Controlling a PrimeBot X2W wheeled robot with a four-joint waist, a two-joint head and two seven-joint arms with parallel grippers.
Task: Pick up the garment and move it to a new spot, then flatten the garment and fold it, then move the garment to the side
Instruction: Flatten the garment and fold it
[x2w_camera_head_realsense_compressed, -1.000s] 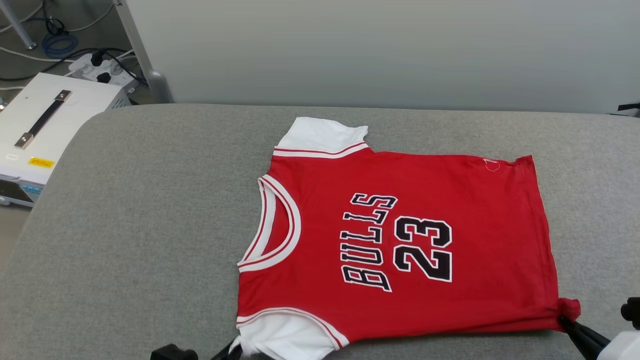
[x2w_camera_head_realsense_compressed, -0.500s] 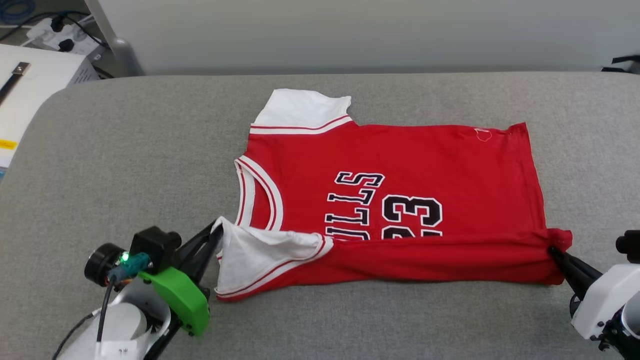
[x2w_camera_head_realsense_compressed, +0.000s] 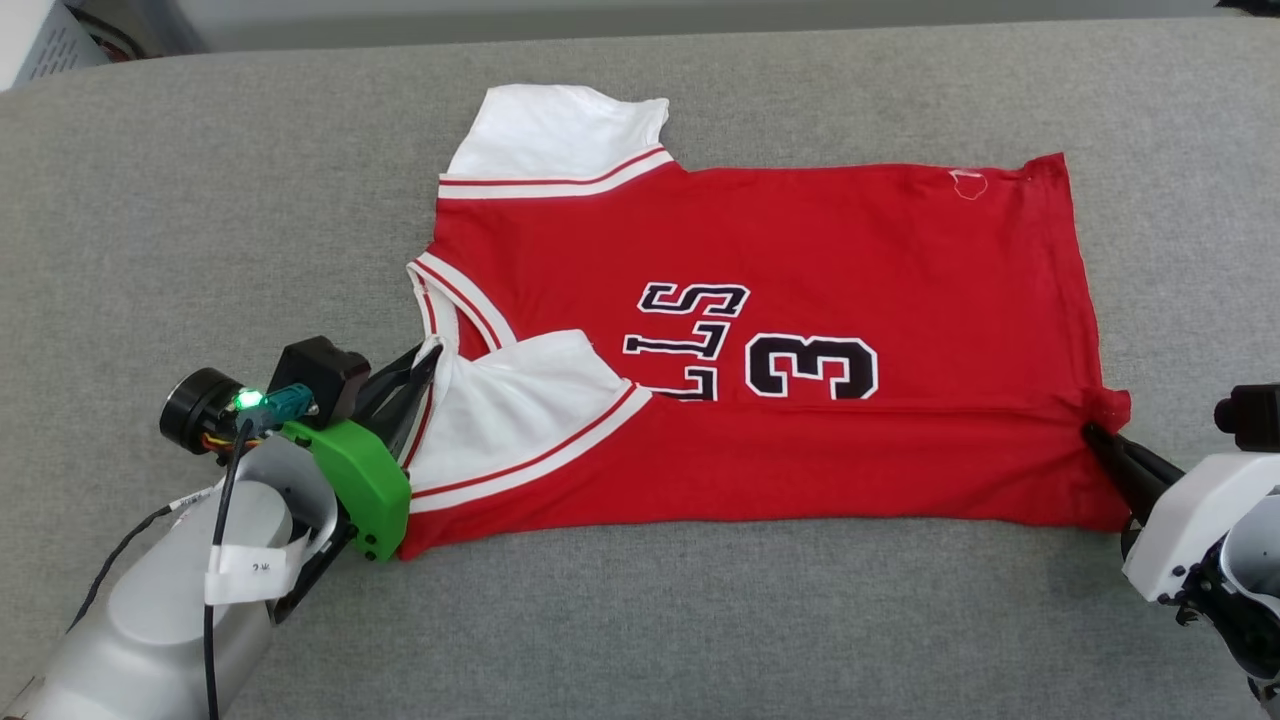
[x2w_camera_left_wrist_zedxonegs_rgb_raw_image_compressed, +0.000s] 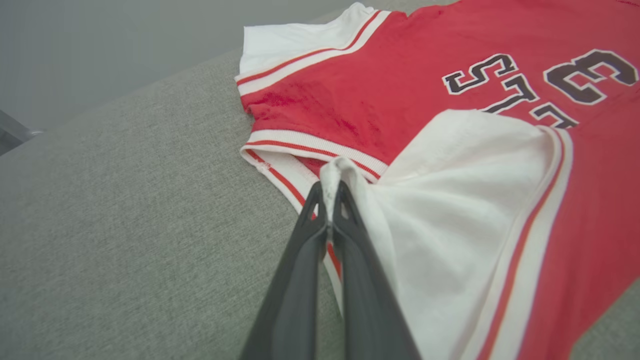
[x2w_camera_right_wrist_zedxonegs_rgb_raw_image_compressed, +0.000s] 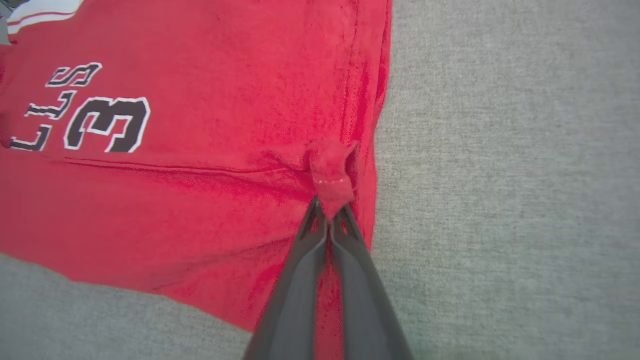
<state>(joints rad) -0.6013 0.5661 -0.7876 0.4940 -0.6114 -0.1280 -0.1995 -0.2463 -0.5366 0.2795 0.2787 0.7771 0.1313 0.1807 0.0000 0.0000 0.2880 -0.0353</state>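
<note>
Left claw (x2w_camera_head_realsense_compressed: 425, 362), lower left of the head view: shut tight on the tip of the near white sleeve (x2w_camera_head_realsense_compressed: 520, 395) of the shirt (x2w_camera_head_realsense_compressed: 800, 240). Fingers pressed together, with a nub of white cloth pinched between the tips and poking just past them in the left wrist view. Holds the sleeve laid back over the red front, just beside the striped collar (x2w_camera_head_realsense_compressed: 455, 305), covering the start of the black lettering. Readable beyond it: "S", "L", part of another "L", and a "3".

Right claw (x2w_camera_head_realsense_compressed: 1097, 437), lower right: likewise closed, clamped on the near bottom corner of the hem. Small red tab of hem sticking out past the fingertips in the right wrist view.

Lies front-up across the middle of the grey cloth-covered counter (x2w_camera_head_realsense_compressed: 200, 220), this shirt, collar toward the robot's left and hem toward its right. Near long edge turned over onto the chest as a plain red band between the two claws, with a straight crease from sleeve to hem corner. Far white sleeve (x2w_camera_head_realsense_compressed: 555, 130) spread flat on the counter, red-and-white trim at its seam. Far half of the body flat and smooth, with a small white outlined mark near the far hem corner. Green bracket (x2w_camera_head_realsense_compressed: 355, 490) on the left wrist, just beside the shirt's near left corner.
</note>
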